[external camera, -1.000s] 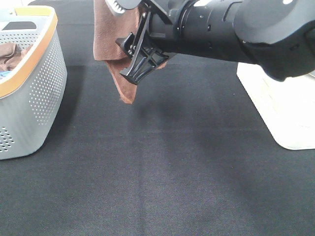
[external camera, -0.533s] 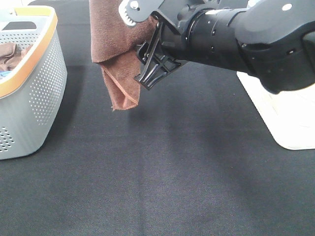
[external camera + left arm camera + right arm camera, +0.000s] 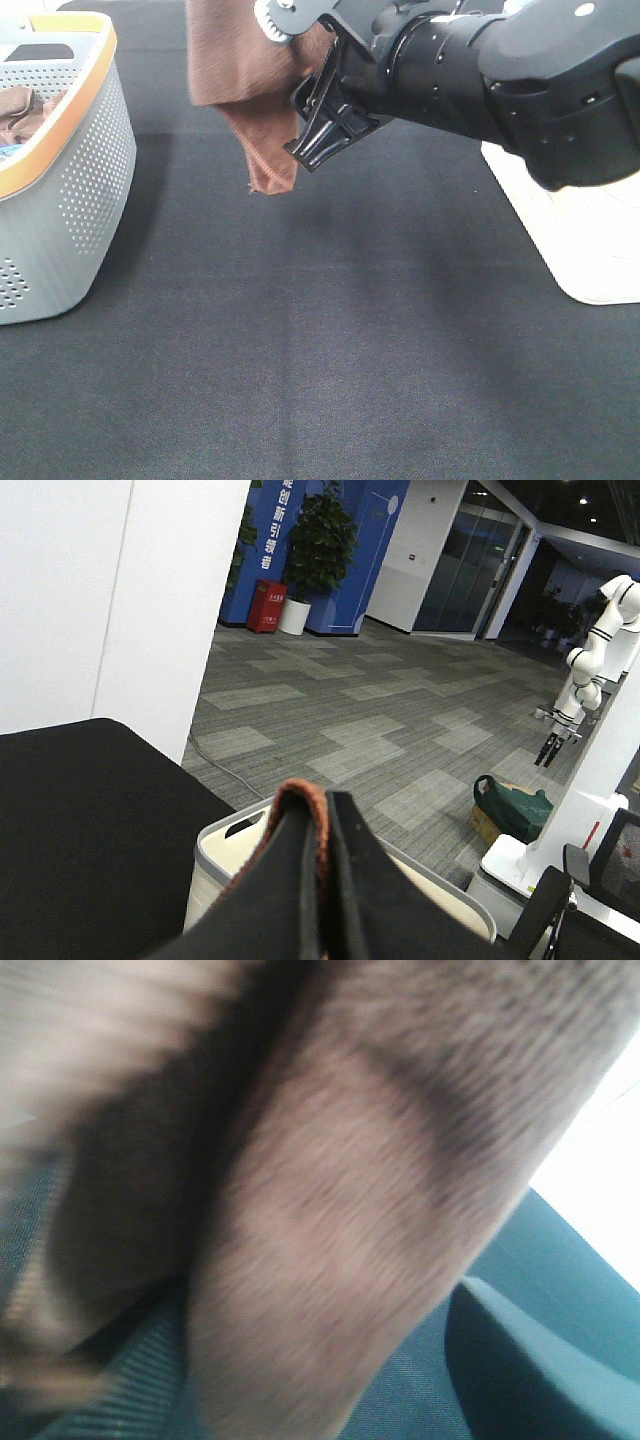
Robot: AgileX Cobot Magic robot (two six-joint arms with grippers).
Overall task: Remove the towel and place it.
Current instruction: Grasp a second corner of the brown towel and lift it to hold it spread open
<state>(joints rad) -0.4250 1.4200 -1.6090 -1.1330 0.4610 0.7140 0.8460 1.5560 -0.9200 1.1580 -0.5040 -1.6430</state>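
Pressed tightly together, the fingers of the left gripper (image 3: 322, 806) pinch a folded edge of the reddish-brown towel (image 3: 296, 788), which shows as a thin rust-coloured strip between the two black fingers. From the high camera the towel (image 3: 235, 60) hangs in loose folds at the top of the scene, between the basket and the right arm, and its lowest corner points down toward the black table (image 3: 330, 350). The left gripper itself is out of sight above that view. The right gripper (image 3: 310, 100) reaches in from the right with its jaws spread wide; one black finger (image 3: 322, 128) lies against the right side of the hanging towel, and the thick black arm (image 3: 500, 80) behind it hides that edge of the towel. The right wrist camera sees mostly blurred brown plush up close. At the left stands a grey perforated basket (image 3: 85, 190) with an orange rim, well apart from the towel, and a duller brown cloth (image 3: 22, 110) lies inside it. A white base (image 3: 580, 230) sits at the table's right edge.
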